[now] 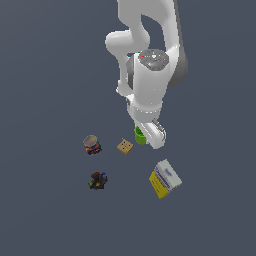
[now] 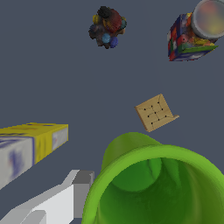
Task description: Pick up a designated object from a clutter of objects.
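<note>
A flat, featureless dark slate-grey floor (image 1: 45, 210), filling both the exterior view and the wrist view from edge to edge, with no seam, texture or pattern to tell. No wall, window, furniture or horizon line in either view, just the same uniform blue-grey plane. Even, diffuse lighting throughout, with only faint soft shading on the ground and no sharp cast shadows or visible lamp.

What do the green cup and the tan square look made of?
Green cup: apparently plastic, smooth with a soft sheen inside the rim and one flat colour. Tan square: looks like a baked cracker, matte, with a grid of small dots. Both are renders, so this is a guess.
</note>
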Controlling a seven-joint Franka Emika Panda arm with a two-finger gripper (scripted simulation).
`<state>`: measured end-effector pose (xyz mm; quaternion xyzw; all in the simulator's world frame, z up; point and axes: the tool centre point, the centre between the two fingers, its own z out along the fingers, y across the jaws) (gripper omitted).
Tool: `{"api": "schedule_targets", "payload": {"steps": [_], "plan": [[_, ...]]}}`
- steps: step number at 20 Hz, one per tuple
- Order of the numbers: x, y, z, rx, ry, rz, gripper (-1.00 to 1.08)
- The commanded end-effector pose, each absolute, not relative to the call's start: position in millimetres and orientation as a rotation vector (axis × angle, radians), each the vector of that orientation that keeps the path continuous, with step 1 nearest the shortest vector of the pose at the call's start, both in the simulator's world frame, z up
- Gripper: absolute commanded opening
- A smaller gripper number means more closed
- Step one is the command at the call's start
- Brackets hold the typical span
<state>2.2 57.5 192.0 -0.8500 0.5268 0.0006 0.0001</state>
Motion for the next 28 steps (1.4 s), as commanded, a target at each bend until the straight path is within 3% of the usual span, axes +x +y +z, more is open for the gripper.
{"api": "schedule_targets", "payload": {"steps": [1,16,28], "plan": [[-9,60,214,-2.670,1.655,0.000,-1.00],[-70,77,340,-2.671,1.656,-0.002,-1.00],[-88,84,382,-2.671,1.656,-0.001,-1.00]]}}
